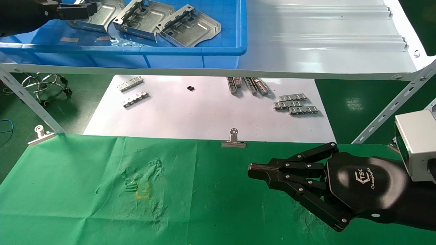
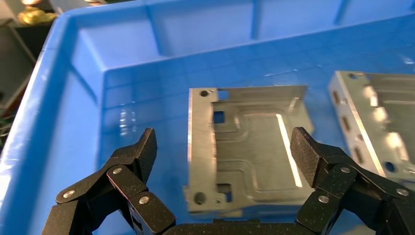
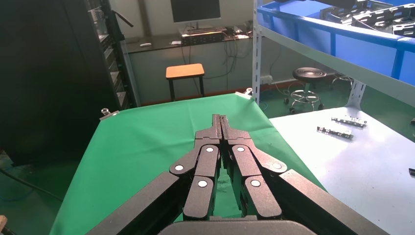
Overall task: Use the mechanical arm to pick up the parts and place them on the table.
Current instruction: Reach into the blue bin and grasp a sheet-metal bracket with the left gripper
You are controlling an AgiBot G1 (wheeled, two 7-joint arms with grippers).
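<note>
Three silvery parts lie in the blue bin (image 1: 190,51) on the upper shelf: one at the left (image 1: 102,20), one in the middle (image 1: 143,17), one at the right (image 1: 189,27). My left gripper (image 1: 92,10) reaches into the bin over the left one. In the left wrist view this gripper (image 2: 225,149) is open, its fingertips (image 2: 147,147) standing on either side of that part (image 2: 244,147) without touching it; a second part (image 2: 377,127) lies beside. My right gripper (image 1: 252,171) is shut and empty, high over the green table (image 1: 85,190), as its own view shows (image 3: 220,120).
Below the shelf a white sheet (image 1: 204,112) carries small ridged strips (image 1: 294,103) (image 1: 134,92). Binder clips (image 1: 233,139) (image 1: 41,134) pin the cloth's far edge. A yellowish mark (image 1: 143,192) sits left of centre. Slanted shelf struts (image 1: 391,105) stand at both sides.
</note>
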